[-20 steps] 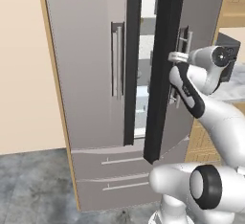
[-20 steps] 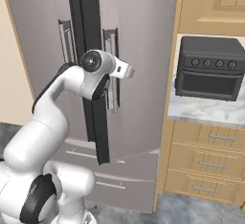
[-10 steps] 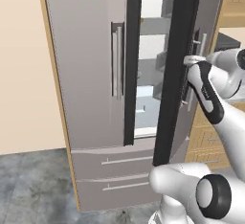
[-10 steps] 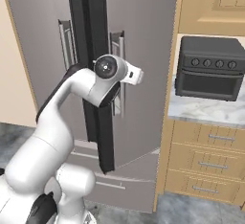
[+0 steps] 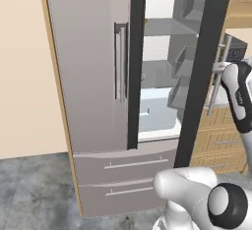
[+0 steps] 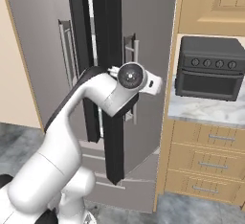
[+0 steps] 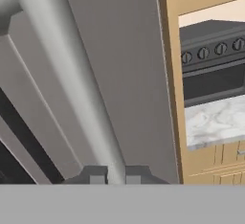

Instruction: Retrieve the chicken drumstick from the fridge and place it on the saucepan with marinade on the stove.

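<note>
fridge (image 5: 93,101): tall grey french-door unit, left door shut, right door swung partly open, two drawers below.
right door handle (image 7: 72,82): vertical grey bar on the open door's front; in the hand view it runs from the top left down between the finger tips.
claw (image 7: 115,176): closed tight on the right door handle, one finger tip on each side of the bar; in the left base view the hand sits at the bar, right of the door's black edge.
fridge interior (image 5: 162,101): white walls, grey shelves and grey door bins show through the gap.
chicken drumstick: possibly somewhere on a shelf, can't tell from the narrow gap.
toaster oven (image 6: 209,67): black, on the marble bench (image 6: 201,110) just right of the fridge, wooden drawers under it.
</note>
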